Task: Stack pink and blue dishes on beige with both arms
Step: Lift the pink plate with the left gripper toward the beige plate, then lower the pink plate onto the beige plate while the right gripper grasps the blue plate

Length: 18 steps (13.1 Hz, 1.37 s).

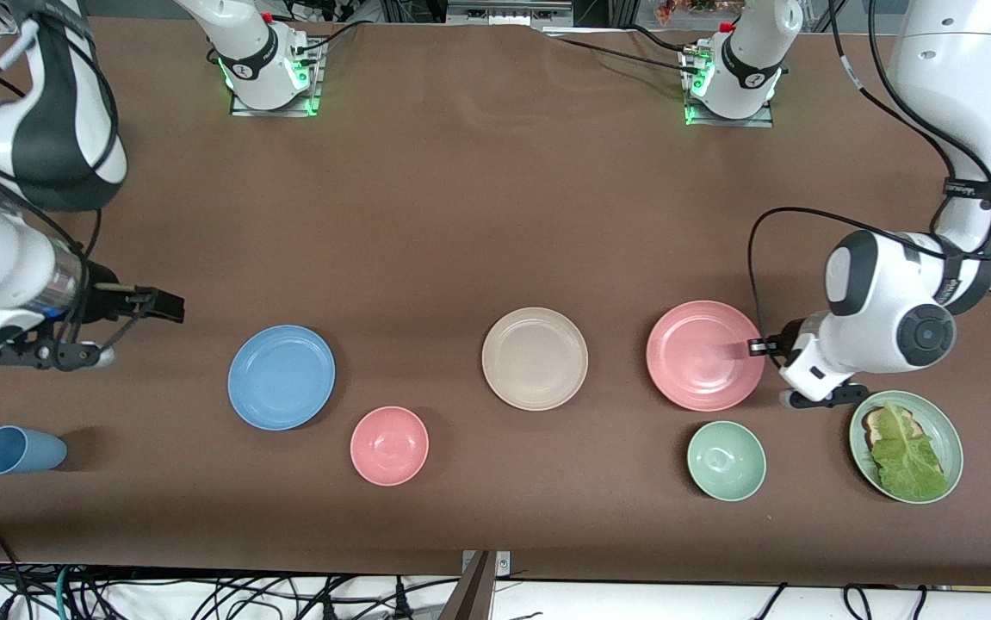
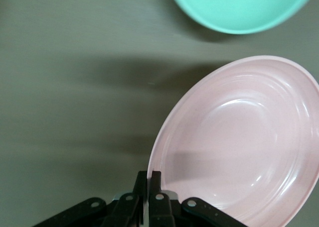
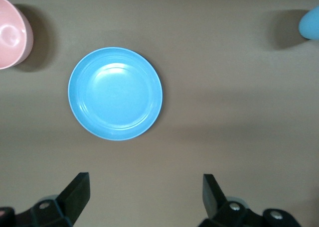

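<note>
A brown worktop (image 1: 461,215) carries a row of dishes, with both arm bases along its top edge. The left pincer (image 1: 758,347) holds the pink plate (image 1: 705,355) up off the worktop by its rim, on the side toward the left arm's end, and in the left wrist view its fingers (image 2: 149,184) are pressed together on that rim. Just beside that pincer, nearer the front camera, are a pale green bowl (image 1: 726,461) and a green plate (image 1: 943,422) holding toast and a lettuce leaf (image 1: 904,452). The beige plate (image 1: 535,358) lies flat past the pink plate from this pincer, close to it but apart.

The right pincer (image 1: 146,306) hovers over bare worktop at the right arm's end, its fingers spread wide apart and holding nothing. The blue plate (image 1: 281,376) lies flat near it, toward the table's middle. A small pink bowl (image 1: 389,445) sits beside the blue plate, and a blue cup (image 1: 20,450) lies near the worktop's front edge.
</note>
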{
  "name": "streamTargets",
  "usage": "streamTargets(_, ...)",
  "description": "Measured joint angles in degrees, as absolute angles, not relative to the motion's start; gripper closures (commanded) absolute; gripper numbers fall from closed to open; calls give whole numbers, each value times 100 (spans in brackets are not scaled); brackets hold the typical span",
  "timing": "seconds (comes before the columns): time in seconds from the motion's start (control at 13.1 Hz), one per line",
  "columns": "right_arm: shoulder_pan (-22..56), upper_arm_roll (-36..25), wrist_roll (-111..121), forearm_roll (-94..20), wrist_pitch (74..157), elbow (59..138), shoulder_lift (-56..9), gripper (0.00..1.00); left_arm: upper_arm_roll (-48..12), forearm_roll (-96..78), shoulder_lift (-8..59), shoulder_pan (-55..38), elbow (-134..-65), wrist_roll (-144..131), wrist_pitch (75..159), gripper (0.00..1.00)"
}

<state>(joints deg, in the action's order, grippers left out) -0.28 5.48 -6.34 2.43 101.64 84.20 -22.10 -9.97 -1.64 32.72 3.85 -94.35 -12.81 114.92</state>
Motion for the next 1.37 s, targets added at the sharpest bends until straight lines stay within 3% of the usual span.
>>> streamTargets(0.31, -50, 546, -551, 284, 10707, 8445, -2876, 0, -1594, -591, 3272, 254, -9242, -2147, 11492, 100)
streamTargets(0.76, -287, 514, -336, 287, 12295, 9215, -3417, 0, -1599, -679, 3892, -851, -8576, -3094, 11754, 100)
streamTargets(1.07, -414, 513, -230, 287, 13056, 9624, -3659, 0, -1516, -679, 4215, -1179, -8480, -3226, 12166, 100)
streamTargets(1.15, -414, 517, -229, 287, 13081, 9625, -3689, 1, -1466, -679, 4252, -1229, -8474, -3239, 12259, 44)
streamTargets(1.22, -414, 522, -229, 287, 13096, 9625, -3690, 1, -1434, -679, 4278, -1255, -8464, -3244, 12326, 0)
streamTargets(1.37, -412, 528, -229, 287, 13122, 9616, -3688, 4, -1411, -679, 4295, -1257, -8420, -3244, 12365, 0)
